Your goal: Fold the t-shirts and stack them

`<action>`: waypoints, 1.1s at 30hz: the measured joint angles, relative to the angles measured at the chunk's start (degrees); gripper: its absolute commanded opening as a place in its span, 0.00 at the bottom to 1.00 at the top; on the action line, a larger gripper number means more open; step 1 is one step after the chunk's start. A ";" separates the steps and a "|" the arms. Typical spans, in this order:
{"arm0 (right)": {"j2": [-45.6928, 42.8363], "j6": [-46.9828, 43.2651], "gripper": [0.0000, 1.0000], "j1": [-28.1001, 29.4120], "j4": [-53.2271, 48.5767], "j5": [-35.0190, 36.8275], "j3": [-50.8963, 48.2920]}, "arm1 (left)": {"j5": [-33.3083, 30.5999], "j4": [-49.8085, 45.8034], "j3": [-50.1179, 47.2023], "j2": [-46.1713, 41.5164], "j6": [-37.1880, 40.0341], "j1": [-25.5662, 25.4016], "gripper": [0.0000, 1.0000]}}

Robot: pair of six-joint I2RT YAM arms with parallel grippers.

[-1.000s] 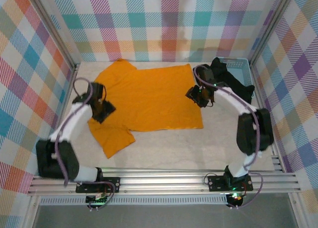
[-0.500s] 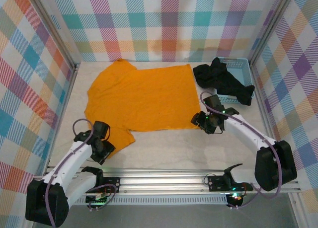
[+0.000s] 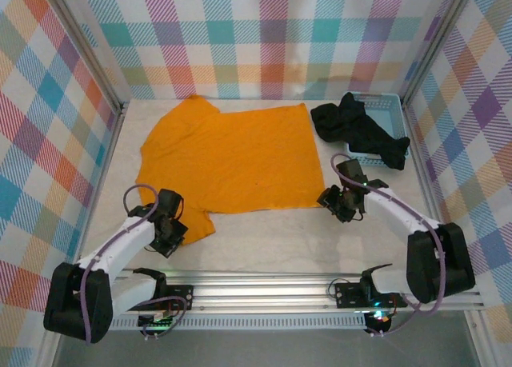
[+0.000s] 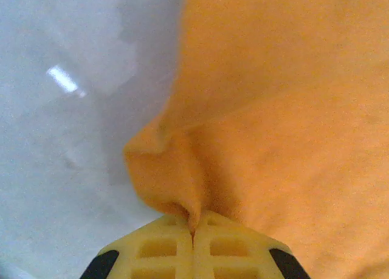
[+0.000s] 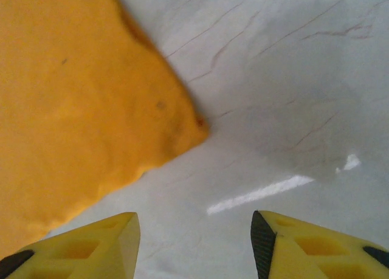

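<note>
The bright orange-yellow fabric t-shirt (image 3: 228, 155) is spread flat across the left and middle of the pale tabletop (image 3: 272, 239). Its near-left sleeve is pinched between the closed fingers of the left end effector (image 4: 193, 227), with a fold of cloth bunched at the tips. The right end effector (image 5: 194, 227) is held open, and the near-right hem corner lies just ahead of it. The black fabric t-shirts (image 3: 360, 131) are heaped over the light blue plastic basket (image 3: 388, 103) at the far right.
</note>
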 measured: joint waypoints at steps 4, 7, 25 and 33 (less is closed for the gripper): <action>5.73 0.81 0.38 -0.92 3.23 -0.66 -0.07 | -0.85 1.11 0.24 -3.52 0.68 -0.04 0.00; 7.80 1.22 0.36 -0.92 4.72 -1.22 -0.04 | -0.87 1.01 0.24 -4.57 1.16 -0.04 0.00; 9.44 0.55 0.32 -1.03 6.64 -0.61 3.48 | -2.34 -0.63 2.80 -5.70 2.84 -0.04 0.00; 11.50 0.61 0.39 -1.03 6.43 -0.15 3.48 | -2.34 -1.14 3.89 -5.95 3.21 -0.04 0.00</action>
